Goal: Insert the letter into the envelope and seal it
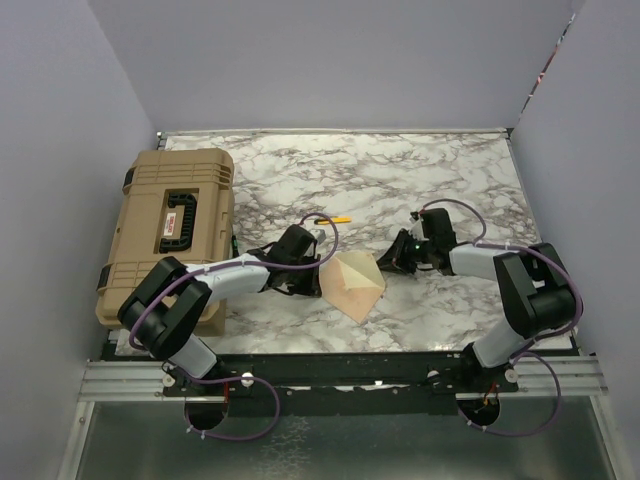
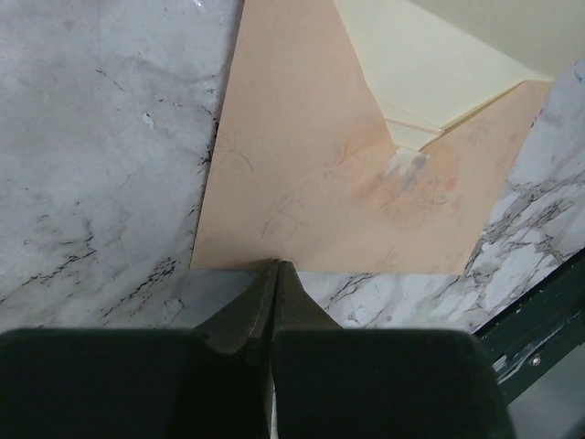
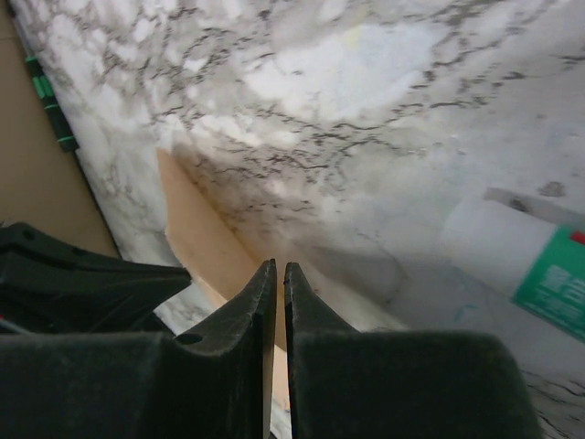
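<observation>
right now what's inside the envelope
The envelope lies with its flap open, showing pale cream lining and a few layered pale edges at the mouth. The tan front covers the pocket, so whether the letter is inside cannot be seen.

Envelope (image 2: 302,183): matt tan kraft paper, faintly smudged; you see smooth paler cream inside.
Counter (image 1: 400,180): smooth marble-look surface with slight sheen.
Case (image 1: 170,230): ribbed tan plastic, left of frame.
Left fingers (image 2: 242,320): matt black.
</observation>
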You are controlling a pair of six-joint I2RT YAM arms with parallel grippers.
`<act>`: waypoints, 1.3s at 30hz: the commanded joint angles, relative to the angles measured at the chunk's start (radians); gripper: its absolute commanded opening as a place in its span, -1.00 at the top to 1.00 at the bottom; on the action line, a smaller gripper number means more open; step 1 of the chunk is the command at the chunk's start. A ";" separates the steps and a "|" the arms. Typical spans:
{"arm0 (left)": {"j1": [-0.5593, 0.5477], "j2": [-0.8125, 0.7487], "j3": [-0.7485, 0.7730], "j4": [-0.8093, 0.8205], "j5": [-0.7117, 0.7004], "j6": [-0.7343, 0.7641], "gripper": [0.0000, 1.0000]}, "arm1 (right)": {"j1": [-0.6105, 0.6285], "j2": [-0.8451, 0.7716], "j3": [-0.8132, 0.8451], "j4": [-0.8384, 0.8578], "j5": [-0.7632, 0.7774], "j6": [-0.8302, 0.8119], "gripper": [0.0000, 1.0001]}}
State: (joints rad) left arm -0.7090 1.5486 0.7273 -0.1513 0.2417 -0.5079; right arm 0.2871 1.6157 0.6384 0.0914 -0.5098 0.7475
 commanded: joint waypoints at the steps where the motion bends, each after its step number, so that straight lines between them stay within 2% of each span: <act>1: -0.005 0.034 0.004 -0.041 -0.059 0.006 1.00 | 0.007 -0.025 -0.017 0.086 -0.159 -0.011 0.79; 5: -0.005 0.033 0.011 -0.041 -0.051 -0.003 1.00 | 0.010 -0.027 -0.009 0.070 -0.206 -0.047 0.79; 15: -0.006 0.044 0.022 -0.041 -0.054 -0.007 1.00 | 0.110 0.049 0.087 -0.053 -0.126 -0.132 0.77; 31: -0.003 0.041 0.037 -0.042 -0.028 -0.022 1.00 | 0.305 0.082 0.176 -0.239 0.209 -0.204 0.74; 39: 0.064 -0.013 0.117 -0.041 0.085 -0.063 1.00 | 0.414 0.062 0.168 -0.292 0.441 -0.285 0.49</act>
State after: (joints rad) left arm -0.6891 1.5700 0.7761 -0.1852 0.2623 -0.5438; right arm 0.6559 1.6726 0.8295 -0.1074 -0.2653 0.5362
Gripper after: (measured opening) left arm 0.002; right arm 0.228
